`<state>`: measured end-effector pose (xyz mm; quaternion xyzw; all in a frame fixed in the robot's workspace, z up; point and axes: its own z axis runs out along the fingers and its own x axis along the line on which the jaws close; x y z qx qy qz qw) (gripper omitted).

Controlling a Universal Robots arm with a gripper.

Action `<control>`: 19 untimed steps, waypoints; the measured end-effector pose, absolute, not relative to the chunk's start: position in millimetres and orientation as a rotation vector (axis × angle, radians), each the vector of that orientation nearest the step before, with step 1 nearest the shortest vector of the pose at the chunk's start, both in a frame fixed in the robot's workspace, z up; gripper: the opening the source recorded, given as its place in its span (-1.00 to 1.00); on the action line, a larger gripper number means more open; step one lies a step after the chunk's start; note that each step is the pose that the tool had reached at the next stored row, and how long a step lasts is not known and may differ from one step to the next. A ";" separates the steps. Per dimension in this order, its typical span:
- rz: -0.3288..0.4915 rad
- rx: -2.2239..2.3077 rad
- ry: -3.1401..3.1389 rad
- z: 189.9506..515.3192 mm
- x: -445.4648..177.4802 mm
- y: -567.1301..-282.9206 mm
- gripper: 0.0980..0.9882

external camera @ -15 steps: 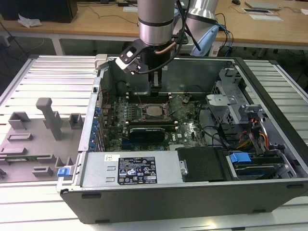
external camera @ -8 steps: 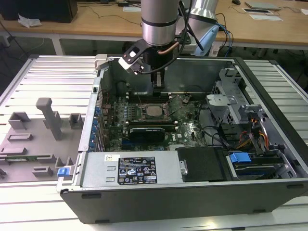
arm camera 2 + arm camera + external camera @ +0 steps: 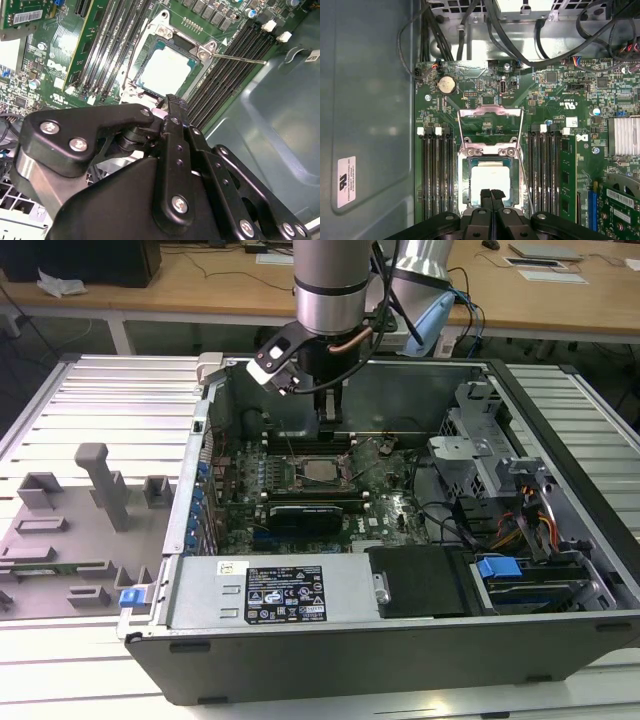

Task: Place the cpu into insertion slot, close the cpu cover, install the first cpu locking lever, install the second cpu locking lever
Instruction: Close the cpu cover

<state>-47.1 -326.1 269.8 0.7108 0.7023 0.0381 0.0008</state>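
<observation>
A: Ext. view first. Where's the pincer (image 3: pixel 330 432)?
B: Down inside the open computer case (image 3: pixel 400 640), which sits on the slatted desk (image 3: pixel 100 390). Tips hang just above the motherboard, with the cpu (image 3: pixel 322 472) just beside them on the side nearer the camera. Can't judge the jaws from here.
A: 2nd wrist view?
B: Pincer (image 3: pixel 171 101) tips pressed together, nothing btwn them. The cpu (image 3: pixel 165 70) lies flat in its socket, pale top up, just past the tips. One thin locking lever (image 3: pixel 237 58) sticks out free from a socket corner, crossing the memory slots (image 3: pixel 220 85).
A: 1st wrist view?
B: Clearest one. Pincer (image 3: pixel 491 194) together and empty, tips over the cpu's (image 3: pixel 490 177) near edge. The cpu cover (image 3: pixel 490 111) is swung open on the far side of the cpu from the pincer, toward the coin cell (image 3: pixel 446 85), free edge pointing away from the tips. A locking lever (image 3: pixel 526 185) lies unlatched, long axis along the socket's side, roughly parallel w/ the memory slots.
A: Step 1 done, then?
B: I'd judge so. Chip's seated, cover not yet shut, levers not yet latched.
</observation>
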 end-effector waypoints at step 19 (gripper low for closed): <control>0.119 2.232 2.206 271.9 13.3 -329.7 -0.98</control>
